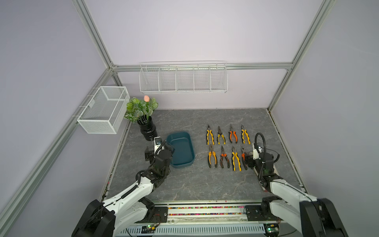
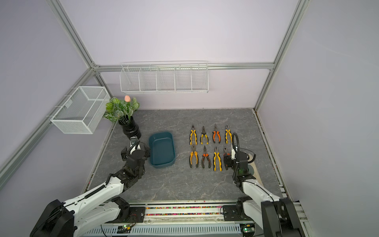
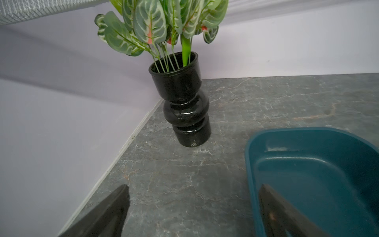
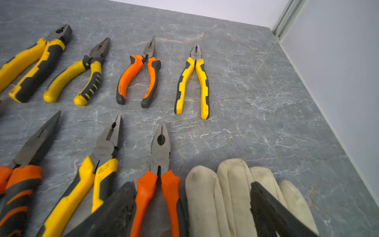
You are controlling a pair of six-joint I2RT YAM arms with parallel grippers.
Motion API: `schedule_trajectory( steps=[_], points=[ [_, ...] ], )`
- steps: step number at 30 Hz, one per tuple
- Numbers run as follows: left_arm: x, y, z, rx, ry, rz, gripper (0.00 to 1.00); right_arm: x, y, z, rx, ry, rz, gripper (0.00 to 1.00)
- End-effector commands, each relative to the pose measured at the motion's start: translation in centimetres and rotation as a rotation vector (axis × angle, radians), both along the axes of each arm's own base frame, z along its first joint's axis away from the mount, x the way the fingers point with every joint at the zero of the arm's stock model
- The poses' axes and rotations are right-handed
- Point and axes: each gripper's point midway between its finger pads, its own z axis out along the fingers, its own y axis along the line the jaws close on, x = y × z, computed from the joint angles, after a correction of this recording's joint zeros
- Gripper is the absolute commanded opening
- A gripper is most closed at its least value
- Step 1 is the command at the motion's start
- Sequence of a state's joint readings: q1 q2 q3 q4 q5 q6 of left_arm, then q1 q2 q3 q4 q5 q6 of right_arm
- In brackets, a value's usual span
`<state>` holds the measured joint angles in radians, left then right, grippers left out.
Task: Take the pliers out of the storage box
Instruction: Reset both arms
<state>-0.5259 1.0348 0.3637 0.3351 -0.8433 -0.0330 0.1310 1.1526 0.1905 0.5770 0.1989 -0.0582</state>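
Bimanual cell, near to far. Left gripper [image 3: 193,187]: black fingers spread wide, holding nothing, straddling the left wall of the box [image 3: 307,174], one finger over its floor, one over the table [image 1: 194,182]. Right gripper [image 4: 192,184]: fingers equally wide, gripping nothing, set above the orange handles of the rightmost near-row pair and a cream fabric glove [image 4: 231,184] lying just beside it; contact cannot be told. Table: flat grey slab with pale marble-like veining. Box: dark teal plastic, smooth, rectangular with rounded corners and low walls, left of centre. Pliers [image 4: 160,151]: all eight lie outside the box, to its right, flat on the table in two rows of four, noses pointing away from the robot; dark metal heads, some long and tapered, some blunt; moulded grips yellow-black or orange-black. Vase [image 3: 184,106]: glossy black, stacked rounded bulges, upright beyond the box's far left corner, holding the stems of a green veined-leaf plant [image 3: 149,22]. Walls: white fine-mesh basket [image 1: 102,110] on the left; white wire rack [image 1: 183,79] of five compartments at the back
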Motion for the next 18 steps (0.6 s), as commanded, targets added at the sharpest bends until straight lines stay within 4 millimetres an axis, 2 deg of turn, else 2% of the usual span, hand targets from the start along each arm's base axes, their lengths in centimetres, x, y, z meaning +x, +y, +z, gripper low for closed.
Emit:
schedule_trajectory(
  steps=[1,3,6,7,9,10,13,14,16,18],
  points=[
    [0.6,1.3,-0.3,-0.041,-0.095,-0.04,0.99,2.9,0.2,5.4,0.02,-0.263,0.024,0.89],
    [0.5,3.0,-1.5,-0.083,-0.126,-0.022,0.99,3.3,-0.2,5.0,0.006,-0.269,0.021,0.89],
    [1.3,3.7,-2.4,-0.062,-0.095,-0.03,0.99,3.9,-0.7,3.0,0.02,-0.266,0.021,0.89],
    [2.1,3.7,-1.5,-0.072,-0.115,-0.03,0.99,4.0,-0.7,2.5,0.021,-0.27,0.024,0.89],
    [3.0,3.7,-1.5,-0.089,-0.132,-0.045,0.99,4.0,-0.7,3.2,0.019,-0.341,0.026,0.89],
    [3.5,3.7,-1.5,-0.089,-0.141,-0.056,0.99,4.0,-0.6,3.0,0.018,-0.317,0.027,0.89],
    [5.5,3.0,-3.0,-0.07,-0.088,-0.119,0.99,5.2,0.6,2.1,0.017,-0.213,0.099,0.89],
    [6.0,2.8,-3.9,-0.07,-0.071,-0.139,0.99,5.3,0.3,2.2,0.016,-0.222,0.088,0.89],
    [6.3,3.3,-4.7,-0.098,-0.069,-0.136,0.99,5.5,0.3,2.2,0.019,-0.209,0.087,0.89],
    [7.3,3.1,-5.3,-0.1,-0.043,-0.169,0.99,5.8,0.1,2.0,0.029,-0.191,0.078,0.89]
  ],
)
